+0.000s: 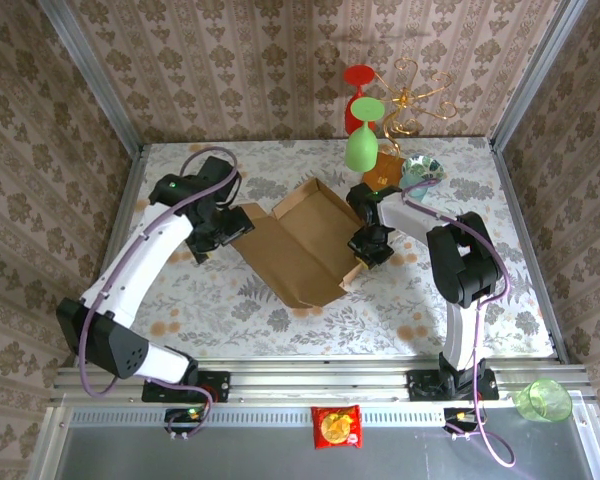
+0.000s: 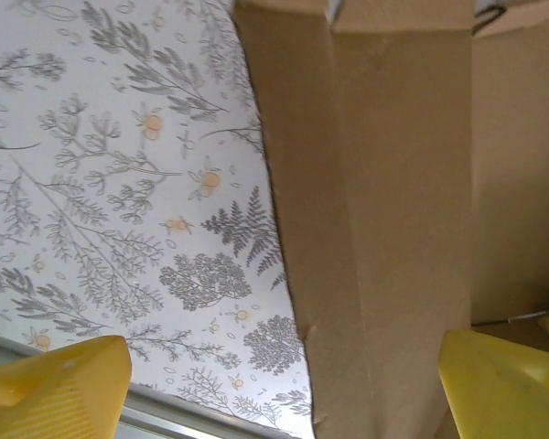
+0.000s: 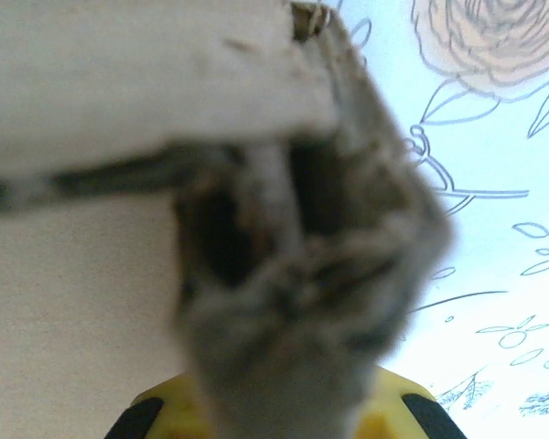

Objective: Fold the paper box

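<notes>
The paper box [image 1: 300, 245] is a tan cardboard mailer lying open mid-table, its lid flap spread to the left. My left gripper [image 1: 230, 225] hovers at that left flap. In the left wrist view the box's brown panel [image 2: 384, 210] runs between the wide-apart yellow fingers [image 2: 55, 389], so the left gripper [image 2: 279, 393] is open. My right gripper [image 1: 365, 250] sits at the box's right wall. In the right wrist view a blurred cardboard corner [image 3: 302, 274] fills the gap between the yellow fingers [image 3: 165, 412]; the right gripper [image 3: 284, 402] is closed on it.
Behind the box stand a green glass [image 1: 361, 148], a red glass [image 1: 359, 78], a gold wire stand [image 1: 415, 100], an orange-brown packet [image 1: 382, 170] and a teal cup [image 1: 420, 172]. Off the table's front lie a red snack packet [image 1: 336, 425] and a green cup [image 1: 543, 400].
</notes>
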{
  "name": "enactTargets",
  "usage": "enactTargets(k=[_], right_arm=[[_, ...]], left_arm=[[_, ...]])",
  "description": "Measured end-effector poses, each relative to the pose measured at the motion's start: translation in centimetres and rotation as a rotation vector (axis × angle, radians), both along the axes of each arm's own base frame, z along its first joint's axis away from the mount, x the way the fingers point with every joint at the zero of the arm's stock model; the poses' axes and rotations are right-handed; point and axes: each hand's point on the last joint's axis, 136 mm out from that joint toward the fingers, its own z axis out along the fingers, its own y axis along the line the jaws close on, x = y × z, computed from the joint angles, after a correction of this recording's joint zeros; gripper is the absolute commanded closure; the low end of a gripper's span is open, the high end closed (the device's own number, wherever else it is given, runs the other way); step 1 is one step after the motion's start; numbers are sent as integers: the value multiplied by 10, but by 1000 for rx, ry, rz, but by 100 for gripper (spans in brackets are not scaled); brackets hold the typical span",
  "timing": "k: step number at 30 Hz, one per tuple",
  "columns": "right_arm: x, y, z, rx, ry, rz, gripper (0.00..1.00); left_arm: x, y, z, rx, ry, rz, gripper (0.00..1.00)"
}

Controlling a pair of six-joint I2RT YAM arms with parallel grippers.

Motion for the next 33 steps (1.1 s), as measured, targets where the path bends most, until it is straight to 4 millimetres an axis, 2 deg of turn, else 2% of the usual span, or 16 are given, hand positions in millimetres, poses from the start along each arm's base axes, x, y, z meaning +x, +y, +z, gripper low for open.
enactTargets(k=[3, 6, 14, 19, 22, 24, 27, 29, 31, 33], right_arm=[[-5, 3, -3, 21, 20, -27, 100], [-9, 6, -5, 40, 38, -47, 100], [-11, 13, -7, 76, 51, -80, 100], [-11, 13, -7, 78, 56, -98, 100], [-12, 15, -7, 81, 58, -106, 100], [-14, 18, -7, 85, 56, -113, 100], [-17, 26, -7, 95, 53, -119, 100], [-19, 32, -7, 100, 51, -121, 100], [-21, 36, -7, 99, 54, -127, 90], [-22, 40, -8, 104, 50, -139, 72]], left_arm=[[4, -11, -6, 7, 22, -22, 16], [4, -12, -11, 28, 38, -28, 15], [12, -12, -3, 33, -5, -20, 21], [14, -22, -5, 30, -13, -21, 41], [17, -27, -7, 42, -11, -19, 59], [20, -29, -8, 55, -13, -15, 79], [24, -31, -7, 79, -19, -11, 97], [29, -32, -5, 108, -25, -8, 100], [34, -30, -3, 139, -27, -8, 100], [36, -29, 0, 162, -28, -9, 100]])
